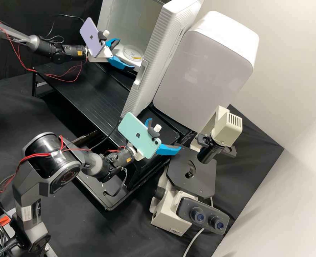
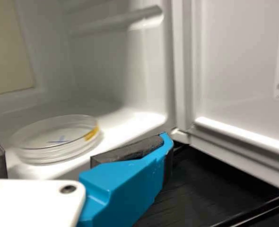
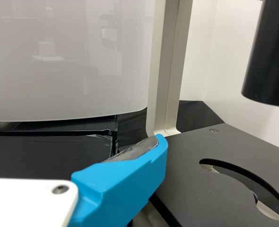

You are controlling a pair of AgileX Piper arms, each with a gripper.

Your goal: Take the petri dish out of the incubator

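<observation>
A clear petri dish (image 1: 133, 53) (image 2: 56, 137) with a yellow tag lies flat on the floor of the white incubator (image 1: 124, 19), whose door (image 1: 158, 53) stands open. My left gripper (image 1: 125, 53) (image 2: 78, 142) is at the incubator's opening, open, with its blue fingers (image 2: 130, 177) on either side of the dish's near edge and apart from it. My right gripper (image 1: 166, 135) hangs open and holds nothing, by the foot of the door and just above the microscope stage (image 1: 191, 171) (image 3: 215, 161). One of its blue fingers (image 3: 130, 175) shows in the right wrist view.
A grey microscope (image 1: 186, 207) stands at the front right with its dark condenser (image 3: 272, 52) above the stage. A black ribbed platform (image 1: 93, 92) runs from the incubator toward the front. The door's inner face (image 2: 239, 135) is beside the left gripper.
</observation>
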